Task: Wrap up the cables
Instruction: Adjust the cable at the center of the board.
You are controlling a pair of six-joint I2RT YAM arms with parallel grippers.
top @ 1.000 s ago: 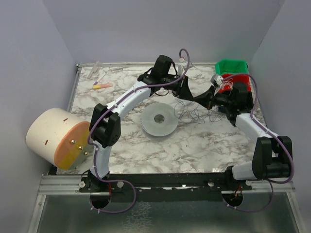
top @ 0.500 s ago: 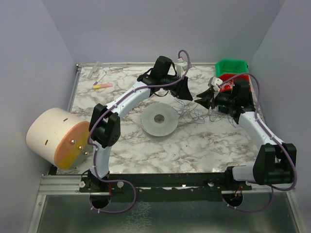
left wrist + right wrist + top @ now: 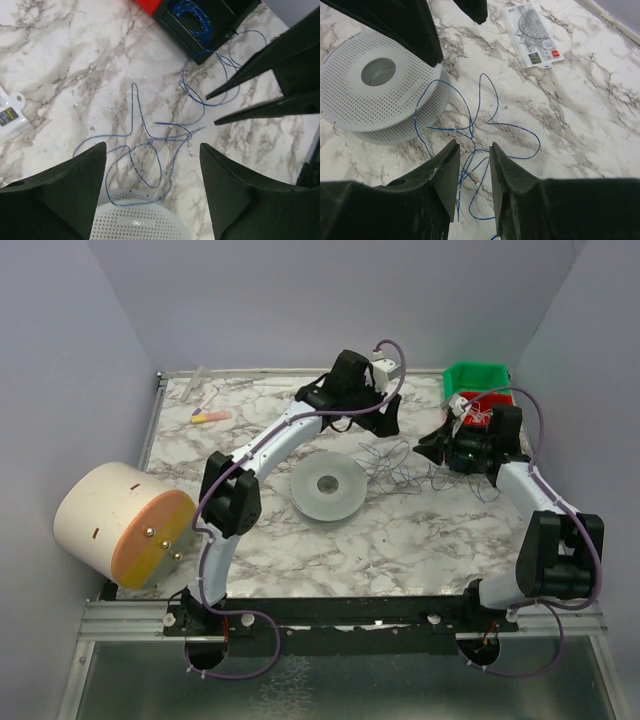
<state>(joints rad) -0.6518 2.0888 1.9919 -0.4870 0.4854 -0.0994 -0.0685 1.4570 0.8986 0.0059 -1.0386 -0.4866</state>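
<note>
The cables (image 3: pixel 400 465) are one thin bluish wire in loose loops on the marble table, right of the white perforated spool (image 3: pixel 328 485). In the left wrist view the wire (image 3: pixel 150 142) lies below my left gripper (image 3: pixel 152 146), which is wide open with nothing in it, and one loop rests on the spool's rim (image 3: pixel 135 220). My right gripper (image 3: pixel 473 147) hovers over the tangle (image 3: pixel 485 125) with a narrow gap between its jaws. Strands run under that gap and are not pinched. In the top view the left gripper (image 3: pixel 385 422) and right gripper (image 3: pixel 425 445) face each other above the wire.
A green bin (image 3: pixel 476 378) and a red bin (image 3: pixel 480 415) stand at the back right, next to a black tray holding a coiled blue cable (image 3: pixel 192 20). A packaged protractor (image 3: pixel 535 37) lies behind the spool (image 3: pixel 375 95). A large cylinder (image 3: pixel 120 525) sits at the left edge.
Both grippers have opened and drawn apart, the left toward the back, the right to the right. The wire that ran between them now lies slack on the table.
</note>
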